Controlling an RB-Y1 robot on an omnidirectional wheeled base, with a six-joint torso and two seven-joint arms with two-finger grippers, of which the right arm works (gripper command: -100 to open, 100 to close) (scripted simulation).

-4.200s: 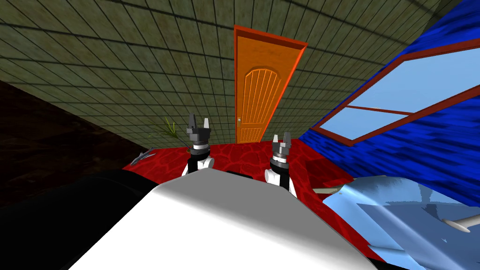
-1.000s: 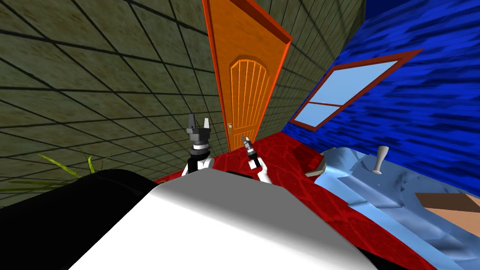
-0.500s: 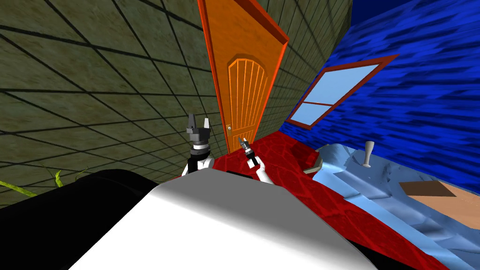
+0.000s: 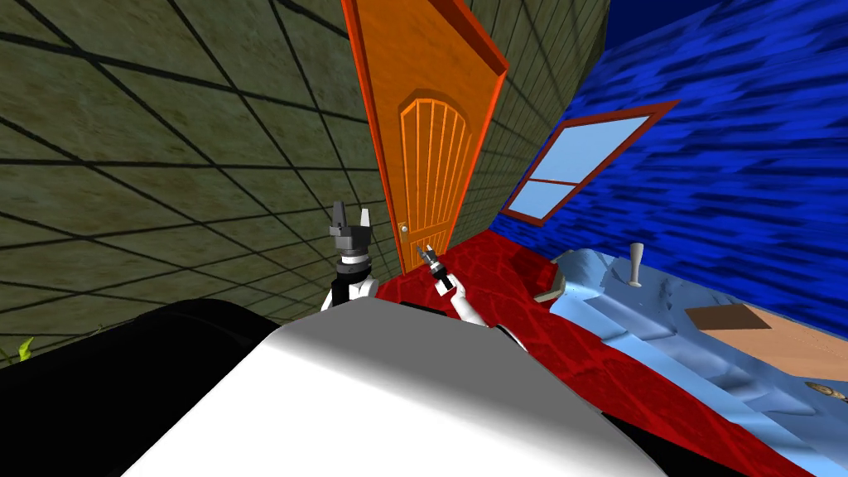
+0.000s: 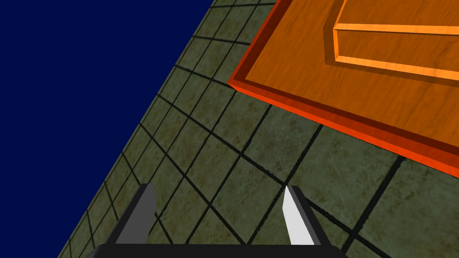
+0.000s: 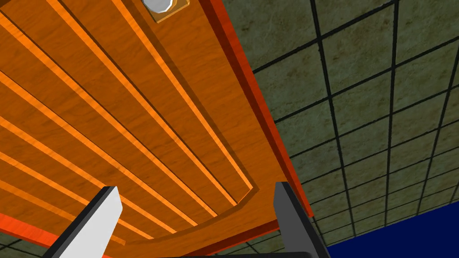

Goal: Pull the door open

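You have the orange door [image 4: 426, 157] straight ahead, set in a red-orange frame [image 4: 497, 79] in the green tiled wall [image 4: 166, 166], and it looks shut. Its small pale knob [image 4: 404, 228] sits low on the edge nearer your left arm. Your right gripper [image 4: 426, 253] reaches forward over the red floor [image 4: 497, 273] toward the bottom of the door. From the right wrist, that gripper [image 6: 196, 188] is released, its fingers spread wide with nothing between them, and it faces the grooved panel of the door [image 6: 134, 112]. The knob [image 6: 158, 4] lies well beyond the fingertips, on a small square plate, and the gripper touches neither it nor the door. Your left gripper [image 4: 350, 217] stands raised in front of the wall, beside the door. From the left wrist, it [image 5: 218, 187] is also released and empty, pointing at the tiles just off the corner of the frame [image 5: 340, 130]. A window [image 4: 580, 157] with a dark red frame sits in the blue wall on your right.
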